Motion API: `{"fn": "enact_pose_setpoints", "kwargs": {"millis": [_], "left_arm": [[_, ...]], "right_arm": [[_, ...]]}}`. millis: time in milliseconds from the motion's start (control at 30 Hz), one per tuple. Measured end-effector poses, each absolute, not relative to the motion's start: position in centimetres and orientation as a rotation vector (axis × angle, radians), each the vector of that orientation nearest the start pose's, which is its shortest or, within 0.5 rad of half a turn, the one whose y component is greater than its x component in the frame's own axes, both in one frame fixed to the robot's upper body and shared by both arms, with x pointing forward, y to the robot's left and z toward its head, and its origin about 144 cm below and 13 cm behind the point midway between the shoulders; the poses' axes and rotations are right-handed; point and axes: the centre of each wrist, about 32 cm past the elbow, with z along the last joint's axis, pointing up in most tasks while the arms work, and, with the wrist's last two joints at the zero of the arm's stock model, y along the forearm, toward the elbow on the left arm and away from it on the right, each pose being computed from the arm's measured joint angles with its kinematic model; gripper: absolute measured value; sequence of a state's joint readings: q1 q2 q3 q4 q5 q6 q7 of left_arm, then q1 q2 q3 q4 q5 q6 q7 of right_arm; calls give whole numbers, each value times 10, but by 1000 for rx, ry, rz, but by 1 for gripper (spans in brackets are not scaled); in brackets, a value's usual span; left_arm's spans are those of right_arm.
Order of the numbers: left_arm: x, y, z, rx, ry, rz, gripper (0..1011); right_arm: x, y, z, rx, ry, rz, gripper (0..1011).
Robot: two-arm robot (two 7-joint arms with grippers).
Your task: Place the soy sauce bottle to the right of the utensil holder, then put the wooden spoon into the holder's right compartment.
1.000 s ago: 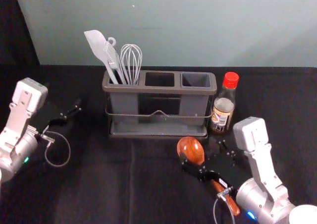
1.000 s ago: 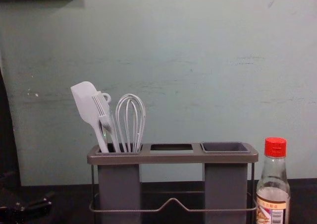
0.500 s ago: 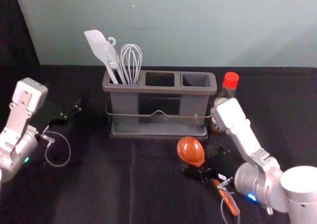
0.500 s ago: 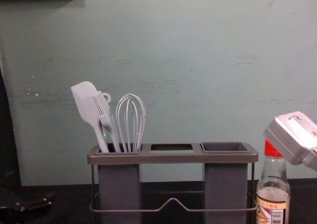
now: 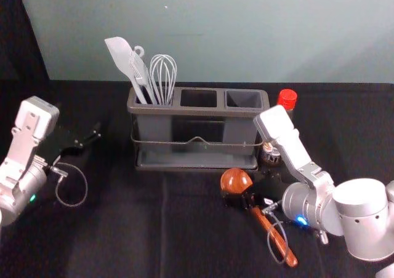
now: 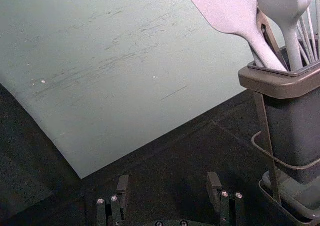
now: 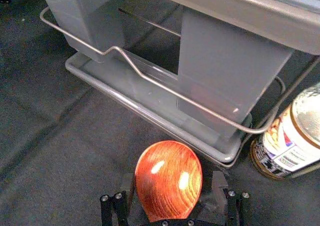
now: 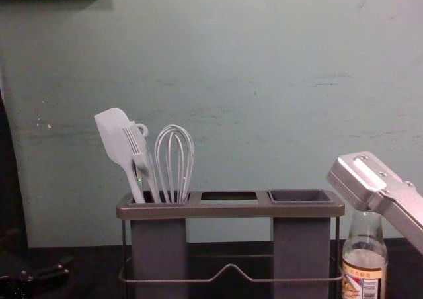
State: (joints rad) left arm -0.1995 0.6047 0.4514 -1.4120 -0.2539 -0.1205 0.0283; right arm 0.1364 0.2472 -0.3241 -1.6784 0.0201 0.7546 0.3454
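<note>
swung inward since earlier, the right gripper point(image 7: 172, 182) spreads astride the wooden spoon point(image 5: 236, 181), seemingly ungripped, at the holder's point(image 5: 197, 111) five o'clock; bottle point(image 5: 287, 98) placed at three, closing comes next, left gripper point(image 6: 169, 177) idling spread at nine.

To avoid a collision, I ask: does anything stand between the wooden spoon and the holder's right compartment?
Yes. The wooden spoon is in front of the holder; the front wire rail and the rim stand between it and the right compartment. It probably must rise over both.
</note>
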Motion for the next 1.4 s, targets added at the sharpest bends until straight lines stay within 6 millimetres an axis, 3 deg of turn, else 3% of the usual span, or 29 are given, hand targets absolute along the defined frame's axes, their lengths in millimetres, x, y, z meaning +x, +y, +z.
{"fn": "enact_pose_setpoints", "kwargs": {"millis": [1400], "left_arm": [[489,310,1140,304,-285,1248,1000]], "right_arm": [[492,-174,1191,-648,247,-961,993]]}}
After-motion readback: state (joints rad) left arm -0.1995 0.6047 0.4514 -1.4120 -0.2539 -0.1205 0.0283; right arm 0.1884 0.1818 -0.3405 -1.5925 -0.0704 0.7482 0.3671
